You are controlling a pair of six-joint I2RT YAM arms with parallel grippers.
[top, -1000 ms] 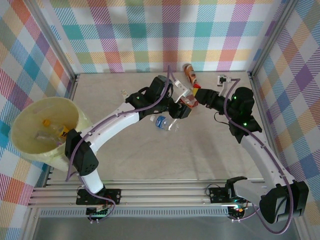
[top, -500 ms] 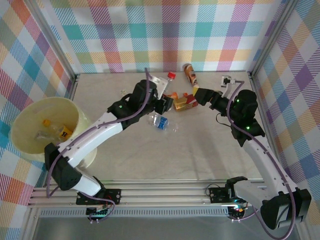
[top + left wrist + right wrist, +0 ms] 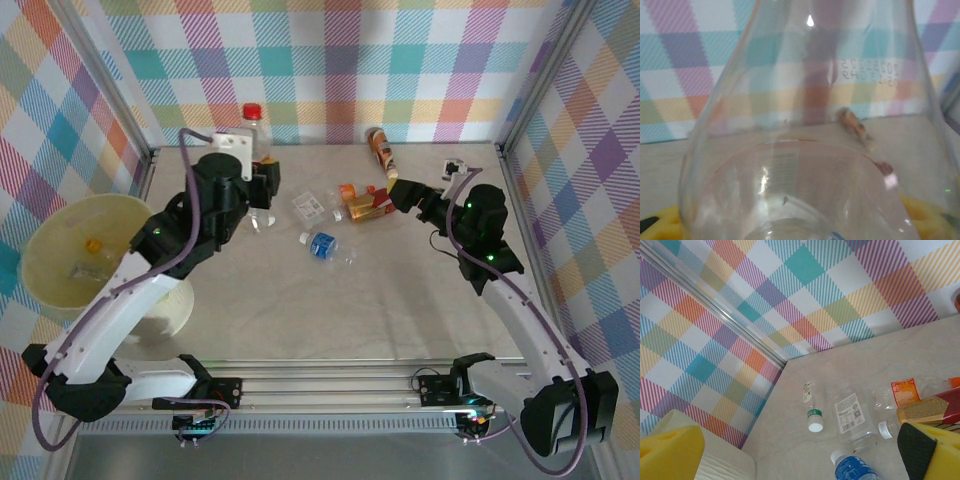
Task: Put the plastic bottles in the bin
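Step in hand: transfer of one bottle to the bin (image 3: pixel 40 235). This is the single large pale yellow-green bucket at the left side of the cell, just off the left edge of the worktop (image 3: pixel 400 320). The left gripper (image 3: pixel 262 188) is clenched on the clear red-capped bottle (image 3: pixel 253 125). It holds the bottle upright above the far-left part of the worktop, near the back wall and not yet over the bin. The next move calls for a swing left and toward the near side until the bottle hangs over the bin mouth, then a release. The mouth is far wider than the bottle, so alignment is judged uncritical. The right gripper (image 3: pixel 800 454) is released, jaws wide apart and grasping nothing, just beside two bottles at mid-worktop; it is judged ready for the next pick. Count: one bin; two grippers; one bottle held. Six bottles lie on the worktop: the clear white-labelled bottle (image 3: pixel 310 207), the blue-labelled bottle (image 3: pixel 322 243), the red-labelled bottle (image 3: pixel 372 207), the orange-labelled bottle (image 3: pixel 350 190), the orange bottle at the back wall (image 3: pixel 379 148) and the small green-labelled bottle (image 3: pixel 810 402). At least two deposited bottles (image 3: pixel 85 268) show inside the bin; the exact number cannot be told.
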